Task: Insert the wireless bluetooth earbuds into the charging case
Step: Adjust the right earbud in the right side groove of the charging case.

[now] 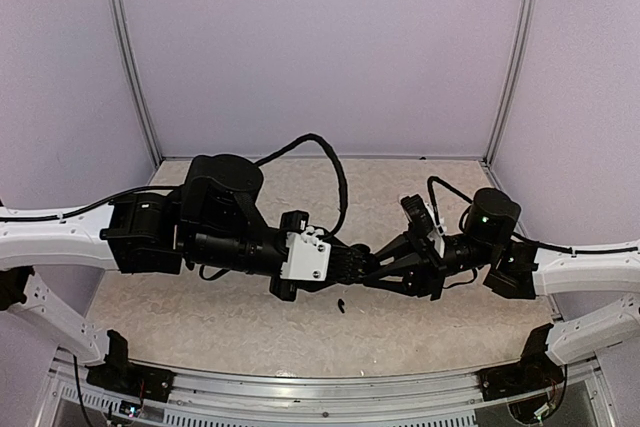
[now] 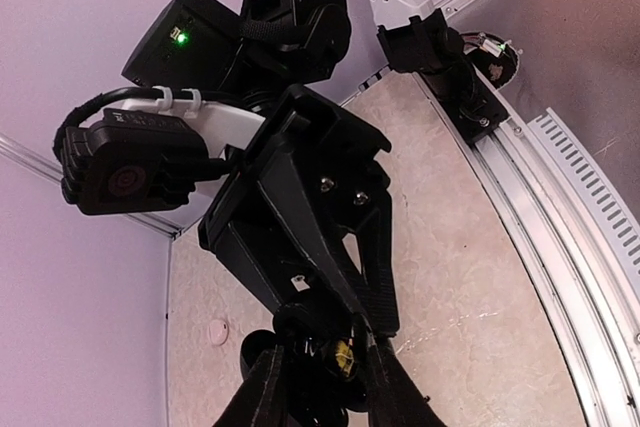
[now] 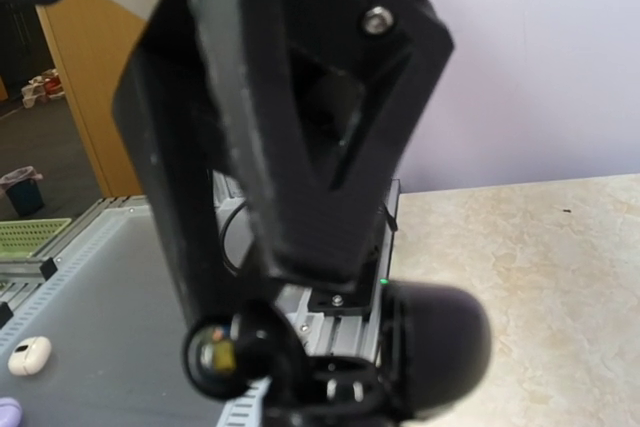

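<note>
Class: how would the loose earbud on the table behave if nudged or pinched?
The earbud is a mere speck from above, so it is probably very light and easily flicked. The table looks smooth and flat, so it may skid rather than stay.

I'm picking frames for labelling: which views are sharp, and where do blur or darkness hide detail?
Top external: evenly lit and sharp, though the left gripper and right gripper merge where they meet. Left wrist: fairly sharp, but shadow at the bottom edge hides what sits between its fingers. Right wrist: the left gripper fills the frame, close and out of focus; the table behind reads clearer.
</note>
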### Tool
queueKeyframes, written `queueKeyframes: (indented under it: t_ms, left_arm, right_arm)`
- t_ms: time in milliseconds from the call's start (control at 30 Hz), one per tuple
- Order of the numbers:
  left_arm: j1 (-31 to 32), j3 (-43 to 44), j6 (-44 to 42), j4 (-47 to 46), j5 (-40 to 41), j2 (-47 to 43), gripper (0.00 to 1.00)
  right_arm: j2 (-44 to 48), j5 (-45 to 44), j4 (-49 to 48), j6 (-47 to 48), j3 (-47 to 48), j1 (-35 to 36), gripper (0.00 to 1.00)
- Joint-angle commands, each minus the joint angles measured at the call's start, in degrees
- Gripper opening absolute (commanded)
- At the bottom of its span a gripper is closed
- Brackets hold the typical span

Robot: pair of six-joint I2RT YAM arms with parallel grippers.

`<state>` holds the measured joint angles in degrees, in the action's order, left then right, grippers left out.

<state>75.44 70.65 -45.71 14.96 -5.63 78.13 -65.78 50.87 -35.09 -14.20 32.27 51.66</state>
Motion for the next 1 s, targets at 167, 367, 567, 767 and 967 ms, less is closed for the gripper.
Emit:
queueKeyframes:
  t_ms: [167,367,567,767,967]
  left_arm:
    - [0.5,-0.3,3.1,-4.6,2.7,-0.1,0.40]
    - [0.6,0.3,6.0,-6.6,3.2,1.8,0.41]
    - [0.6,0.4,9.0,-8.3,7.5,3.7,0.41]
    - [-0.1,-0.1,11.8,-9.8,8.4,3.8,0.40]
    - [-1.2,-1.1,14.9,-12.3,8.9,3.2,0.41]
  right_arm:
    - [0.5,0.3,-0.7,0.9,0.1,-0.5,0.00]
    - [0.5,0.2,-0.2,1.2,0.2,-0.5,0.00]
    - [1.2,0.1,0.5,1.8,0.2,-0.5,0.00]
    - [1.4,0.2,0.6,1.9,0.2,-0.5,0.00]
    - [1.4,0.3,0.7,2.1,0.3,-0.5,0.00]
